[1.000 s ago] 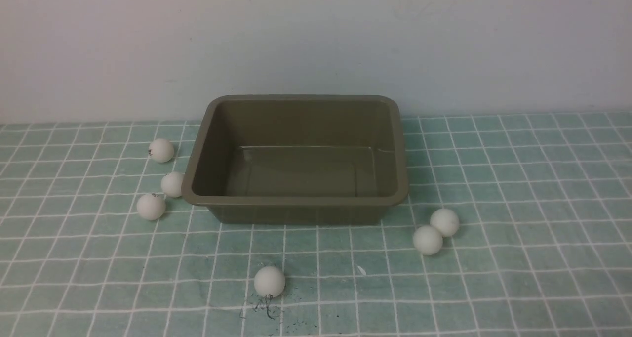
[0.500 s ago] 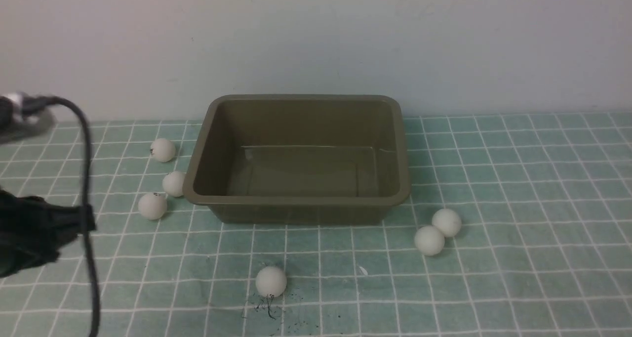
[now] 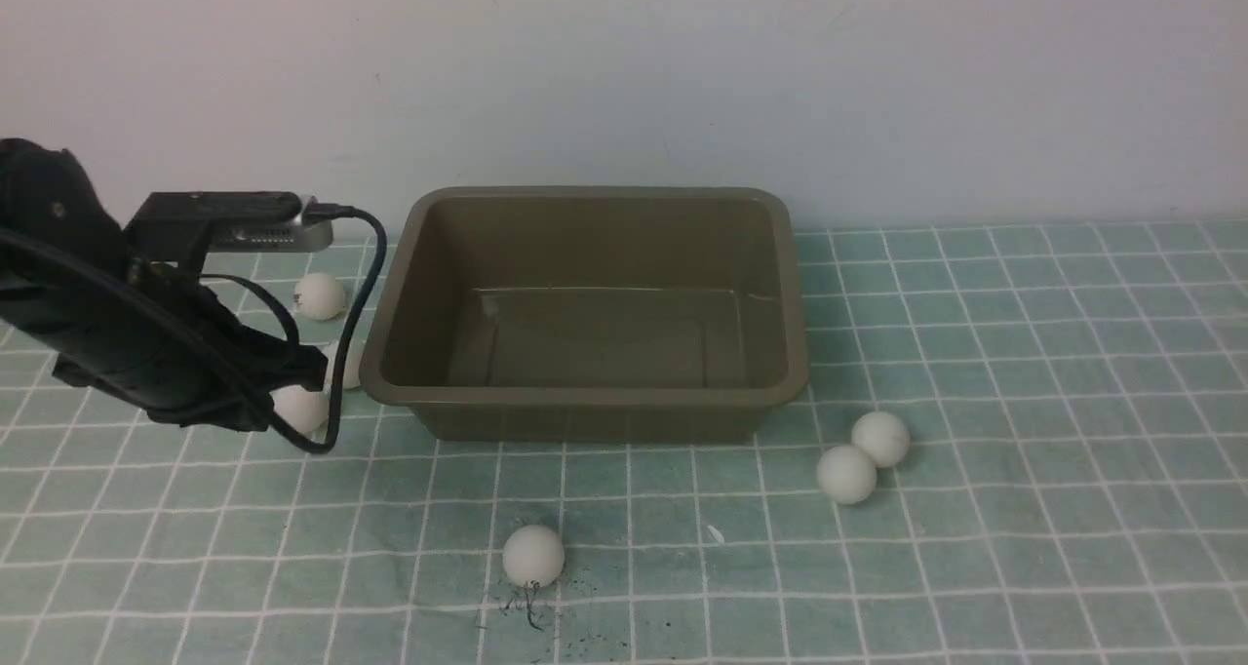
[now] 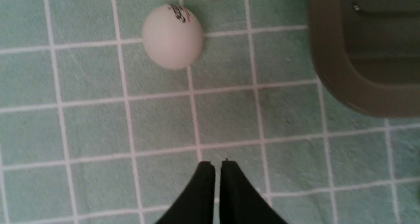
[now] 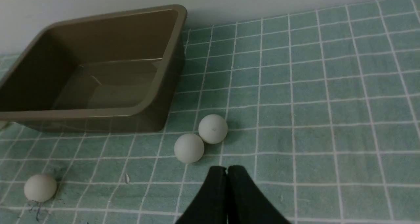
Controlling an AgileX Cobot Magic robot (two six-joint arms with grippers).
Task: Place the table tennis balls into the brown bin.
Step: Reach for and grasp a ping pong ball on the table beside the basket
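Centrally, the brown bin point(image 3: 585, 400) sits upright on a white-gridded green cloth point(image 3: 1024, 353), its far rim close to a pale wall point(image 3: 624, 60). All six table tennis balls point(image 3: 533, 555) lie outside it on the cloth. One lies alone in front of the bin, beside dark scribbled marks point(image 3: 522, 611). A pair of balls point(image 3: 845, 474) rests off the bin's front right corner, apparently touching.

The other three are to the bin's left. The farthest ball point(image 3: 319, 295) shows in full. The middle ball point(image 3: 348, 363), just beside the bin's wall, and the nearest ball point(image 3: 302, 410) are partly covered by the black left arm point(image 3: 127, 333) and its looping cable point(image 3: 363, 275). The arm enters from the left edge, so its base is cut off. A flat dark-and-silver device point(image 3: 234, 224) sits on top of it.

The left gripper point(image 4: 217, 165) cannot be picked out from the front against the dark arm. Its wrist view shows two black fingers closed to a hairline gap, holding nothing, over bare cloth. Beyond them lies a printed ball point(image 4: 172, 36), another ball is cut off at the frame edge, and one rounded corner of the bin shows. The right gripper point(image 5: 227, 169) appears only in its own wrist view: closed, empty, its tips near the touching pair.
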